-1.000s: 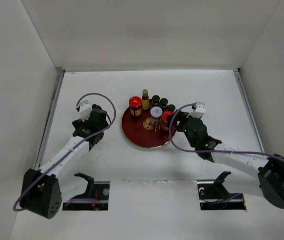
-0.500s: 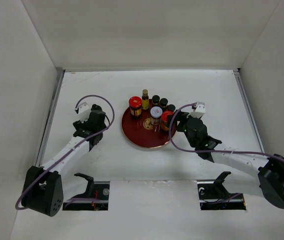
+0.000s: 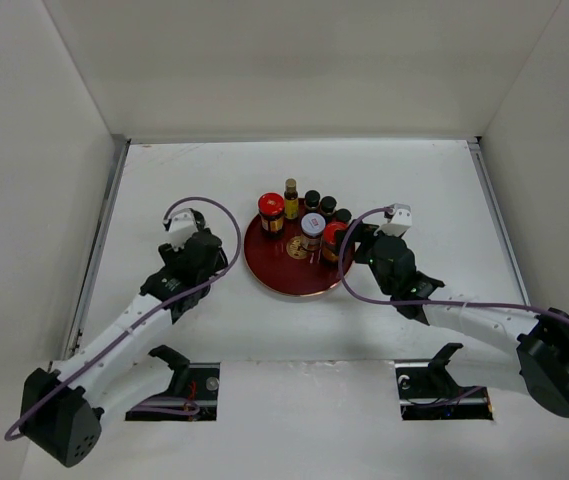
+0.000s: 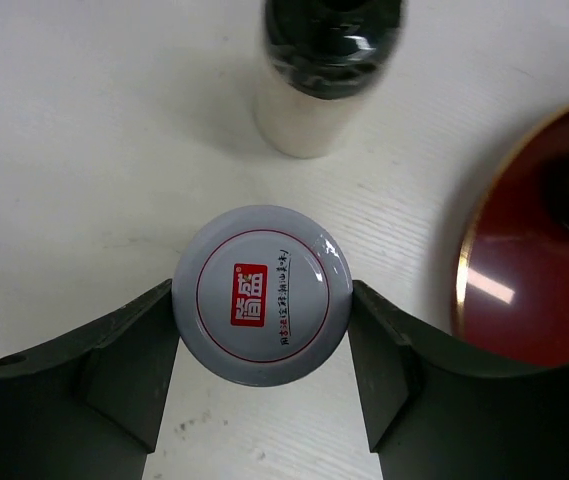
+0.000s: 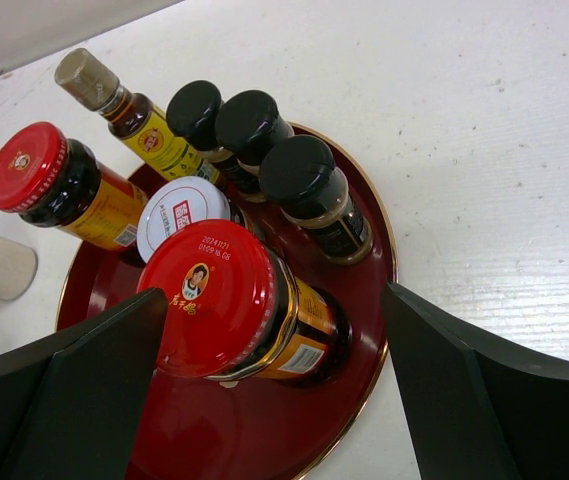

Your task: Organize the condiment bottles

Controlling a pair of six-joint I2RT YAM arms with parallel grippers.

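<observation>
One white-lidded jar [image 4: 261,294] between left jaws

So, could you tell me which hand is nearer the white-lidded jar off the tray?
Left. The left hand grips the jar; the right hand is over the tray, flanking a red-capped jar.

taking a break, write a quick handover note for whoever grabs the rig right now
Left gripper: shut on a white-lidded jar, off the red tray on its left side.
Right gripper: open, fingers either side of the near red-capped jar on the tray, not gripping it.
Done: the tray holds seven, that red-capped jar included.
Left: the held jar and a black-capped bottle beyond it both need to go onto the tray.
</observation>
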